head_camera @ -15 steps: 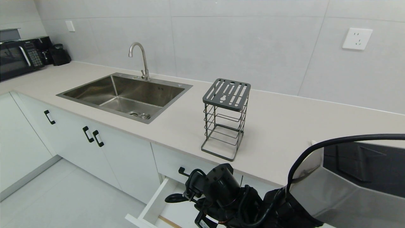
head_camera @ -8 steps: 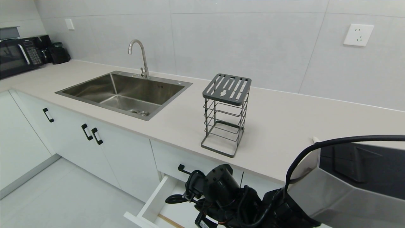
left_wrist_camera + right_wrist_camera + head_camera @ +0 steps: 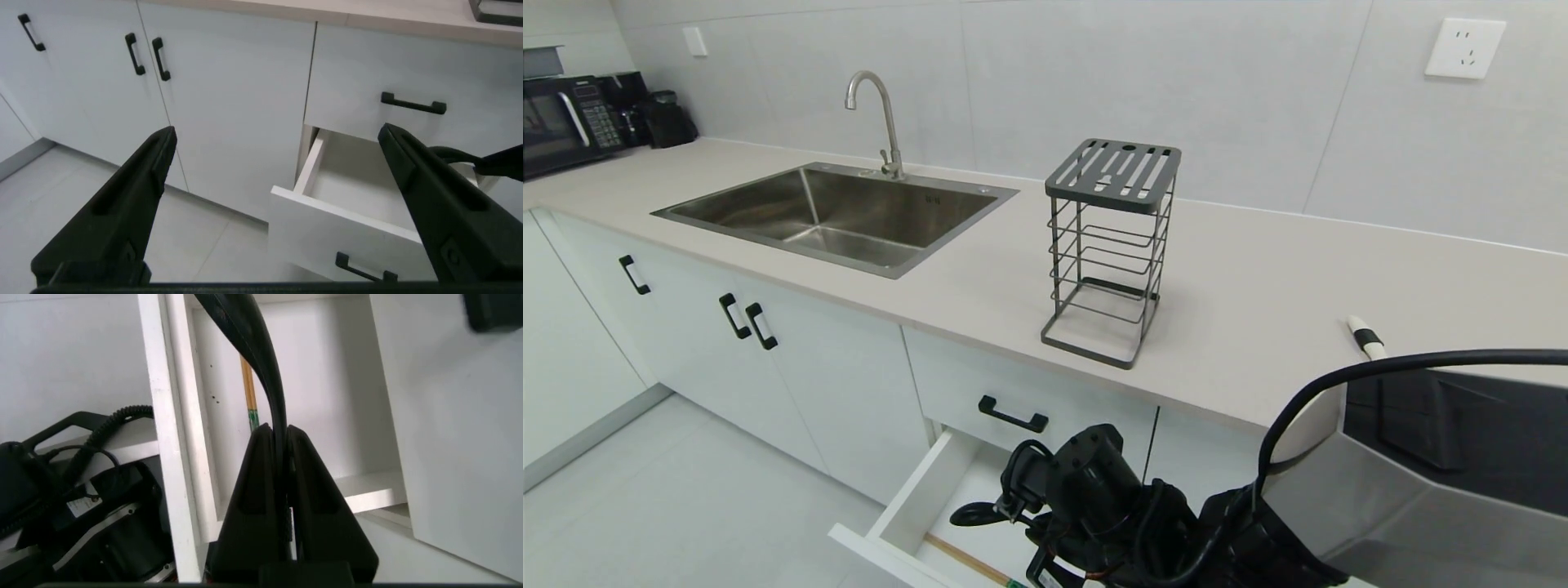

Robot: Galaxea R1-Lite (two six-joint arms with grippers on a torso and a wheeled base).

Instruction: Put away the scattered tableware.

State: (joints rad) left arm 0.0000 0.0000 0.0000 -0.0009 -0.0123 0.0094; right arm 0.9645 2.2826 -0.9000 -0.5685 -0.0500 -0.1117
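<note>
A black spoon (image 3: 970,513) hangs over the open white drawer (image 3: 890,510) under the counter. My right gripper (image 3: 279,437) is shut on the spoon's handle (image 3: 245,335), above the drawer's inside (image 3: 176,416). A wooden chopstick (image 3: 248,392) with a green band lies in the drawer, its end (image 3: 968,559) at the front. My left gripper (image 3: 276,135) is open, fingers wide apart, in front of the cabinet and facing the drawer (image 3: 351,216). The spoon (image 3: 490,159) is off to its side. A white stick-like piece with a black band (image 3: 1364,336) lies on the counter at the right.
A grey wire rack (image 3: 1107,253) stands mid-counter (image 3: 980,302), with a steel sink (image 3: 841,216) and tap (image 3: 874,114) to its left. A microwave (image 3: 568,122) sits at the far left. A shut drawer with a black handle (image 3: 1013,416) is above the open one.
The head camera has moved lower, so the counter appears flatter and more of the open drawer and the white piece is in sight. The arms and the spoon keep their places.
</note>
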